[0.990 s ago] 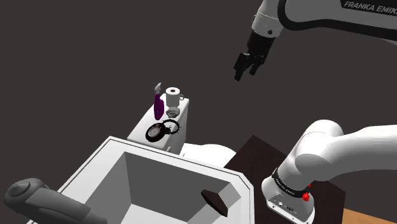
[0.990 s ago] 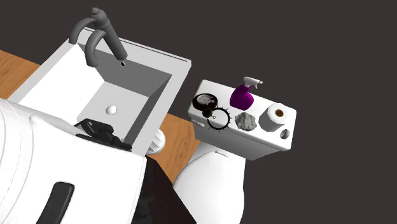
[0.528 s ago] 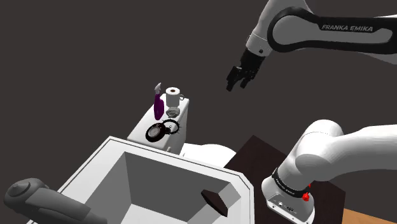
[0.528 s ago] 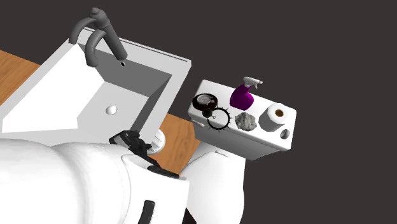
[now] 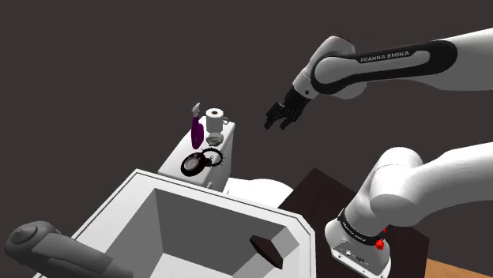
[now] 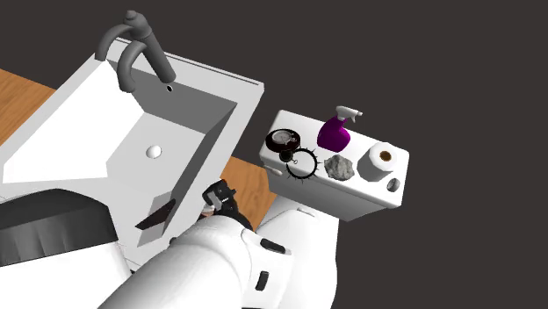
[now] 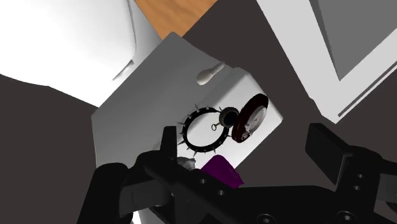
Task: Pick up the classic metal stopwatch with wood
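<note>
In the shoulder view, a dark faucet [image 5: 39, 241] sits at the lower left, on the rim of a white sink [image 5: 118, 207]. Just left of centre is a white toilet tank [image 5: 174, 162]. The stopwatch [image 5: 193, 164], a dark round disc, lies at the tank's near end, just beside a black spiked ring [image 5: 213, 157]. A purple spray bottle [image 5: 196, 133] and a paper roll [image 5: 215, 122] stand behind them. Further right and higher, the gripper [image 5: 276, 121] hangs in the air well apart from the stopwatch, its fingers parted and holding nothing. In the wrist view, the stopwatch [image 7: 250, 118] lies beyond the spread fingers [image 7: 168, 141].

White arm [image 5: 411, 185]; dark joints [image 5: 357, 224]; black tool [image 5: 275, 123]
</note>
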